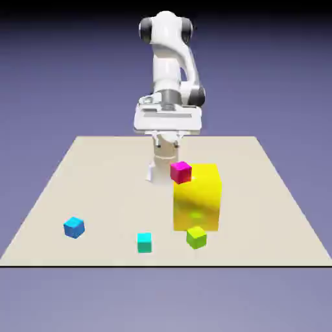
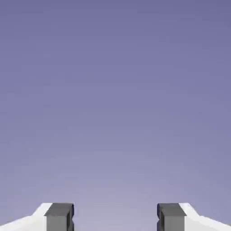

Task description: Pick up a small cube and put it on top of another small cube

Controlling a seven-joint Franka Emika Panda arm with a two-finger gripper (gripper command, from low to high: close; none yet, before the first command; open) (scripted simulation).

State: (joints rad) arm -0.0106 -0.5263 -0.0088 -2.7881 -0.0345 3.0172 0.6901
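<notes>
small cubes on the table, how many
4: blue cube near the exterior view's left, teal cube front middle, lime-green cube before the yellow block, magenta cube at its upper left corner. More could hide behind it.

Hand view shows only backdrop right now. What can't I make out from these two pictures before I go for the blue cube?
- Hand view: no cube or table; only backdrop beyond the open gripper.
- Exterior view: the yellow block hides the table behind it.
- Exterior view: whether the magenta cube touches the block is unclear.
- Exterior view: fingertips too small to read.
</notes>
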